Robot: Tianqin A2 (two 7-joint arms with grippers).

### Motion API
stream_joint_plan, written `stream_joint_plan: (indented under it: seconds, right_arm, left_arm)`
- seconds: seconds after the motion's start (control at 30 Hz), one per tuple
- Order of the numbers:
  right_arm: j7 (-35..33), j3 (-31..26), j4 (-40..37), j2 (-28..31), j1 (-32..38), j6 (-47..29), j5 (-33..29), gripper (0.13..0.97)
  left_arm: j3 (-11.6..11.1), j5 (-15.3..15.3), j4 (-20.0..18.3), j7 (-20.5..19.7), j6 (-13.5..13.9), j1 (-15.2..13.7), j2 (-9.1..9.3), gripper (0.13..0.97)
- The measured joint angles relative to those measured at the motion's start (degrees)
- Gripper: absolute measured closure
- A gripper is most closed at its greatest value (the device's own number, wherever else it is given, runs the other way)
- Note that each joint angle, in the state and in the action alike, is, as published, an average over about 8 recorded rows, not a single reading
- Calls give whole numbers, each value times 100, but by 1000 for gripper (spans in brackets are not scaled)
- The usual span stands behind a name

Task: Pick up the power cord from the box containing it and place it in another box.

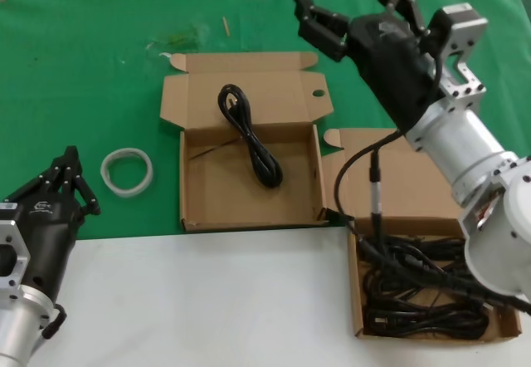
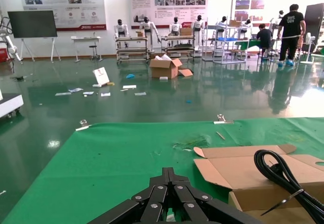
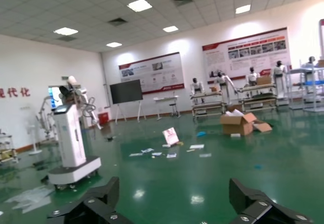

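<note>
Green cloth (image 1: 99, 68) over far part of bench, bare white surface (image 1: 207, 300) along near edge. Two open cardboard mailer boxes on it. Middle box (image 1: 249, 209) just inside the cloth's near edge, lid (image 1: 249, 93) folded back flat toward far edge, round hole near lid's right corner. Power cord (image 1: 249, 134) as one narrow black looped bundle, lying diagonally, far end on the lid, near end inside the tray nearer its front wall; seen also in left wrist view (image 2: 283, 176). Second box (image 1: 431, 334) at right near corner of bench, tray full of tangled black cables (image 1: 423, 288), its lid (image 1: 406, 176) open toward far edge, touching or just beside the middle box's right wall. White ring (image 1: 127, 170) on the cloth left of the middle box, apart from it. Right gripper (image 1: 353, 6) raised above far right part of bench, beyond the middle box's lid, fingers part open, nothing held; right wrist view looking out at hall. Left gripper (image 1: 70, 180) low at left near corner, fingertips together, nothing held, near the ring without touching.
</note>
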Motion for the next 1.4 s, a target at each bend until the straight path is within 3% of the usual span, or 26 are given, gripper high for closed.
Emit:
stream_joint_plan:
  seconds: [0.33, 0.43, 0.6, 1.03, 1.3, 1.4]
  right_arm:
    - [-117, 371, 60, -100, -408, -68, -199, 590]
    - [-158, 497, 87, -131, -546, -88, -265, 435]
    - [-226, 705, 131, -181, -777, -121, -374, 177]
    - [-406, 1255, 249, -312, -1379, -208, -661, 129]
    - [-517, 1591, 320, -393, -1748, -261, -837, 129]
    - [-558, 1718, 347, -423, -1887, -282, -903, 129]
  left_arm:
    - [0, -1, 0, 0, 0, 0, 0, 957]
    - [0, -1, 0, 0, 0, 0, 0, 957]
    - [0, 0, 0, 0, 0, 0, 0, 881]
    - [0, -1, 0, 0, 0, 0, 0, 674]
    - [0, -1, 0, 4, 0, 0, 0, 457]
    - [0, -1, 0, 3, 0, 0, 0, 457]
